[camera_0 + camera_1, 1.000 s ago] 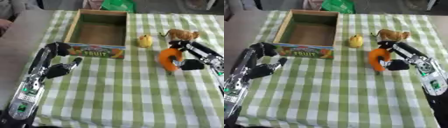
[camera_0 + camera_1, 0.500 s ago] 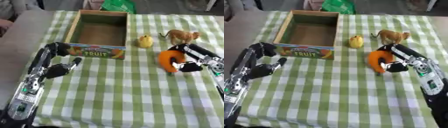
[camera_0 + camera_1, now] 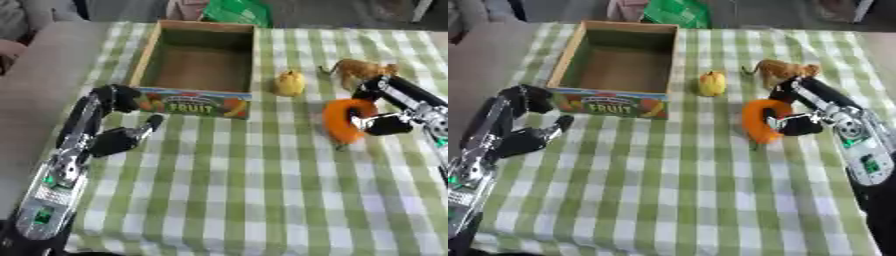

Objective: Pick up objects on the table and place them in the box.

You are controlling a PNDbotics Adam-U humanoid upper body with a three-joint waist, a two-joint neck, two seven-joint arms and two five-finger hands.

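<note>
The fingers and thumb of the robot's right hand (image 3: 385,112) are curling round a curved orange object with a small green tip at its lower end (image 3: 342,120), pinching it from its right side, so this piece is sitting in the hand's hold to the right of the open cardboard box with a printed "FRUIT" panel on its front wall (image 3: 194,102); whether the orange object is resting on the cloth or hanging just above it cannot be told. The box is showing only its bare brown floor, so nothing appears to be placed inside yet, and the task is looking to be at its first piece. Two more things are waiting just right of the box on the green-and-white checked tablecloth (image 3: 262,200): a small yellow rounded fruit-shaped piece (image 3: 290,82) close to the box's right wall, and a small brown animal figure (image 3: 357,70) farther right, just behind the right hand. At the box's front left corner, the robot's left hand (image 3: 118,132) is resting near the cloth's edge with its fingers partly curled and holding nothing. What is left, by this reading, is carrying the orange object leftward over the box wall, then fetching the yellow piece and the brown figure.
</note>
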